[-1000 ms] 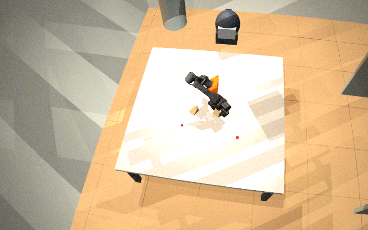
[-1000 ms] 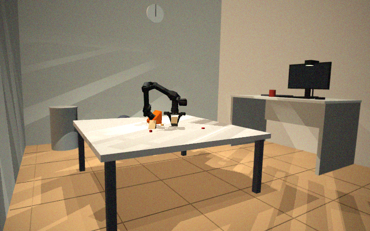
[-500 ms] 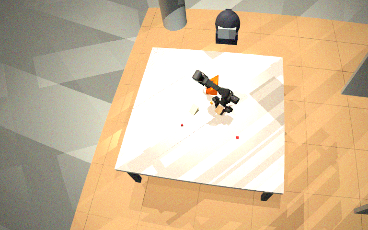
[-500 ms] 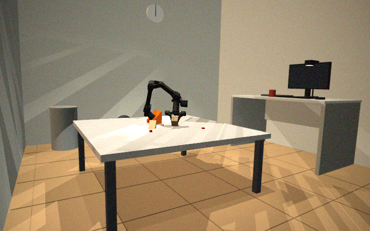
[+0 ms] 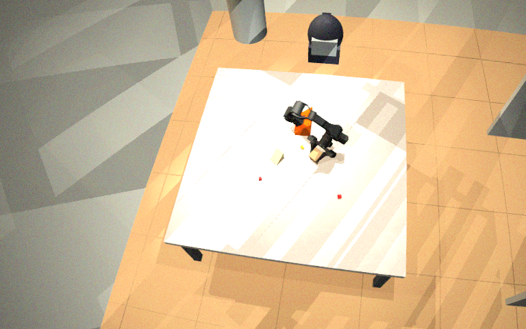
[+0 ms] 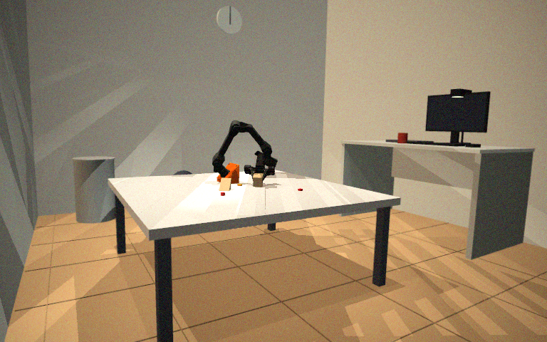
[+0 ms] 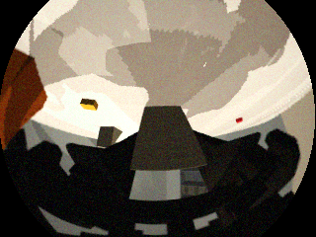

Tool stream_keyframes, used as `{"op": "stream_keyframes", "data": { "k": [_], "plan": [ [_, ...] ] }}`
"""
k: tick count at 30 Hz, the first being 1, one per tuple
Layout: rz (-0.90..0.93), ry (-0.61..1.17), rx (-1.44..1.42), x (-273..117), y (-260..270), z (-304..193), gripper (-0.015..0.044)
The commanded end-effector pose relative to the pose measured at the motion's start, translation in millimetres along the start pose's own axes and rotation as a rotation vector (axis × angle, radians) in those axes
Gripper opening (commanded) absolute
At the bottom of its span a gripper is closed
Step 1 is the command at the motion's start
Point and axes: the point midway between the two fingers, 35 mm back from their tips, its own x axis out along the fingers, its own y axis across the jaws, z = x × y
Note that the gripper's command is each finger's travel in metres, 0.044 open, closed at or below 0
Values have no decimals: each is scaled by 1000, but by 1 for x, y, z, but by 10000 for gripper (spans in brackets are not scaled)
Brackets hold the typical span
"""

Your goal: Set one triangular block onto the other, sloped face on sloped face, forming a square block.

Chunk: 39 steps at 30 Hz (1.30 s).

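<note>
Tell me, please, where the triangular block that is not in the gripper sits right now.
In the top view, the free triangular block rests on the white table near its middle, left of the gripper and its held block, with a tiny yellow piece between them.
</note>
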Motion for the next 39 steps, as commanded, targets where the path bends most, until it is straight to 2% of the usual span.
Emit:
{"op": "stream_keyframes", "data": {
  "k": [1,15,24,31,37,39],
  "plan": [
    [9,-19,13,1,1,-1,79],
    [9,-19,13,1,1,-1,440],
    [8,-19,13,0,1,-3,440],
    [-12,-25,12,-63,2,-74,440],
    [-15,-23,12,-64,2,-74,440],
    [-23,-24,14,-67,-2,-60,440]
  ]
}}
